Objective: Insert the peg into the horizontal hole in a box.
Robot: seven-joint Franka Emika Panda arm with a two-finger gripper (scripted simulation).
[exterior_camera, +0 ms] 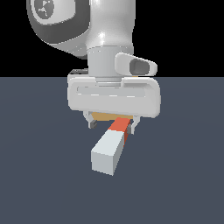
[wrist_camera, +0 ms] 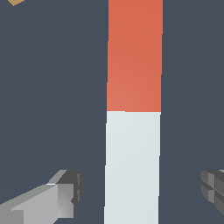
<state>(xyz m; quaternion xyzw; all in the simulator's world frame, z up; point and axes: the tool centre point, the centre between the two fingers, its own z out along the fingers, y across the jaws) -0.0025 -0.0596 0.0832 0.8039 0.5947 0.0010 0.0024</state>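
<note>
Dark slate-blue flooring [exterior_camera: 43, 183] ran back to a black backdrop in the exterior view, where the Panda arm's gripper [exterior_camera: 112, 123] hung low over the peg [exterior_camera: 111, 146]. The bar lay flat on the floor, its pale grey-white half pointing toward the camera and its red-orange half passing beneath the hand. Both fingers stood apart, one on either side of the red-orange section, neither seeming to touch it. A sliver of tan, apparently the box [exterior_camera: 105, 116], showed just behind the fingers; its hole was hidden from sight.

From the wrist view, the peg [wrist_camera: 133, 109] ran straight down the gap between the jaws, colour boundary plainly visible. One fingertip [wrist_camera: 65, 197] and its opposite [wrist_camera: 214, 192] sat well clear of the bar's sides, confirming an open hand with nothing held. A tan corner of the box [wrist_camera: 15, 2] peeked in at the frame's edge.

Trouble from here looked likeliest at the grasp: closing while off-centre or too high could nudge the bar askew, and a skewed peg would probably jam against the box face rather than enter the hole.
</note>
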